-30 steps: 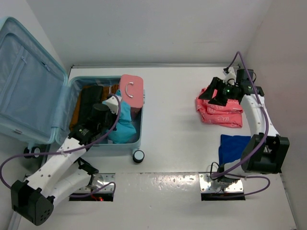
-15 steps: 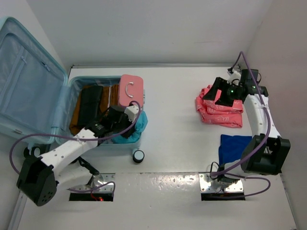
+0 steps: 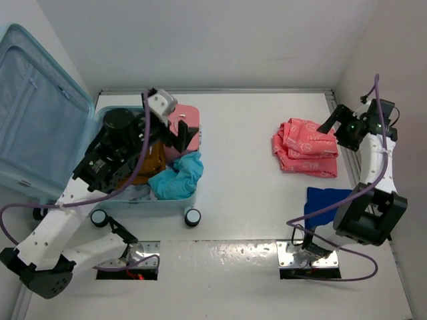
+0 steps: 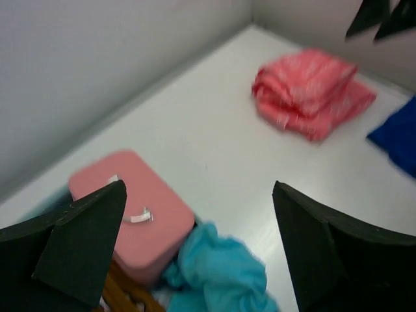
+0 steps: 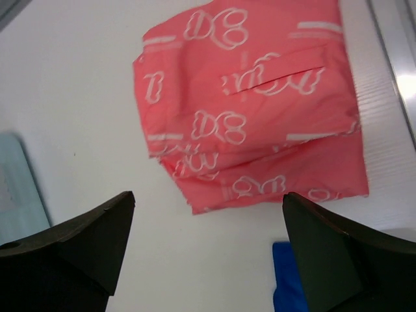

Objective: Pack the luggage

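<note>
The luggage [image 3: 40,113] lies open at the left, lid up against the wall, its pale corner [image 5: 18,188] also showing in the right wrist view. In its base sit a pink case [image 3: 189,120] [image 4: 127,221] and a crumpled teal cloth [image 3: 179,175] [image 4: 221,273] that drapes over the near right rim. My left gripper [image 3: 175,135] [image 4: 205,253] hangs open above them, holding nothing. A folded pink patterned garment [image 3: 305,148] [image 5: 253,110] [image 4: 312,91] lies at the right. My right gripper [image 3: 333,127] [image 5: 208,253] stands open just right of it, empty.
A blue cloth [image 3: 325,203] [image 5: 292,279] [image 4: 396,136] lies on the table near the right arm's base. Dark and brown folded items [image 3: 155,160] fill the luggage base under my left arm. Walls close in at the back and the right.
My left gripper let go of the teal cloth, opened wide and rose back over the luggage. My right gripper opened further and drew off to the right of the pink garment.
</note>
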Tool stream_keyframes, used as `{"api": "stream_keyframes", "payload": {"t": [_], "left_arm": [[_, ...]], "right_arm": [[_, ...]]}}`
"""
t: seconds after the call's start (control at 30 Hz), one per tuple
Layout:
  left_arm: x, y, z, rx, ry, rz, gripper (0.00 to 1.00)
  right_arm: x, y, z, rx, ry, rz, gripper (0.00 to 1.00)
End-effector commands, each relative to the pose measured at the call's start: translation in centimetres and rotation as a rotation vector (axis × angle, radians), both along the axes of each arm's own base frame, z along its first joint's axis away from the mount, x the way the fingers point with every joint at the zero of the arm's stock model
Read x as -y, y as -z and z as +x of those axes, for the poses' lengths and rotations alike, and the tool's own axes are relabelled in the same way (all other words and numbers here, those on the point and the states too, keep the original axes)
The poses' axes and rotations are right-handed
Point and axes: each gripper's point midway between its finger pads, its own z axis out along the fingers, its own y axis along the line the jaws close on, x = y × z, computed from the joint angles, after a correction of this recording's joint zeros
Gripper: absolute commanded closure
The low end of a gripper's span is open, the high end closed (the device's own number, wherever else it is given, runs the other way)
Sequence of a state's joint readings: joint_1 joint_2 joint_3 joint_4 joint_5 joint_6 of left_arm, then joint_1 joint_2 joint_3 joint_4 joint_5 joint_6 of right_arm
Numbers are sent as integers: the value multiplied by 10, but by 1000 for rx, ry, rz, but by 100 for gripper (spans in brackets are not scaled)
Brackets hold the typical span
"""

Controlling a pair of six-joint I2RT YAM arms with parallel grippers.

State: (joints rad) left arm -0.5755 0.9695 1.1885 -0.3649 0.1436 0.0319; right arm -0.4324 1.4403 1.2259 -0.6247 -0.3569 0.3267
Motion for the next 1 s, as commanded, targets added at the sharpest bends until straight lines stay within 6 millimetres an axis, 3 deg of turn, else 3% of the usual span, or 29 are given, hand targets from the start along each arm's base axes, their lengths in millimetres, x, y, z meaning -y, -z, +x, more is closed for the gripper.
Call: {"api": "stream_keyframes", "payload": {"t": [0.0, 0.07, 0.1, 0.17, 0.2, 0.23, 0.33, 0.37, 0.47, 0.5, 0.6, 0.7, 0.73, 0.8, 0.83, 0.97], "left_arm": [[27, -28, 19, -22, 21, -99, 0], [44, -19, 27, -67, 27, -120, 0], [48, -22, 36, -68, 13, -140, 0], [73, -7, 50, -151, 15, -170, 0], [80, -15, 57, -174, 9, -222, 0], [97, 4, 67, -233, 12, -212, 0], [123, 8, 79, -315, -6, -272, 0], [130, 33, 89, -397, -50, -265, 0], [139, 44, 104, -459, -94, -288, 0], [144, 61, 109, -509, -123, -286, 0], [145, 78, 119, -560, -162, -292, 0], [150, 100, 128, -636, -198, -318, 0], [152, 107, 130, -660, -209, -324, 0], [161, 135, 131, -732, -211, -309, 0], [167, 155, 131, -792, -213, -306, 0], [180, 183, 137, -860, -219, -316, 0]], "right_arm": [[34, 3, 20, 32, 113, -26, 5], [50, 36, 25, -64, 150, 12, 5], [56, 37, 32, -67, 156, 10, 5], [67, 43, 41, -119, 145, 15, 6], [73, 53, 48, -135, 132, 25, 6], [75, 65, 50, -158, 112, 34, 6], [69, 88, 58, -175, 16, 54, 6], [63, 94, 60, -183, -19, 79, 8], [52, 116, 58, -224, -69, 100, 9], [42, 124, 57, -245, -100, 110, 11], [21, 142, 50, -291, -160, 134, 18], [-13, 153, 45, -339, -238, 154, 28], [-34, 154, 46, -344, -284, 153, 29], [-51, 152, 46, -344, -301, 172, 30], [-75, 154, 43, -355, -351, 175, 30], [-107, 157, 39, -373, -413, 169, 30]]}}
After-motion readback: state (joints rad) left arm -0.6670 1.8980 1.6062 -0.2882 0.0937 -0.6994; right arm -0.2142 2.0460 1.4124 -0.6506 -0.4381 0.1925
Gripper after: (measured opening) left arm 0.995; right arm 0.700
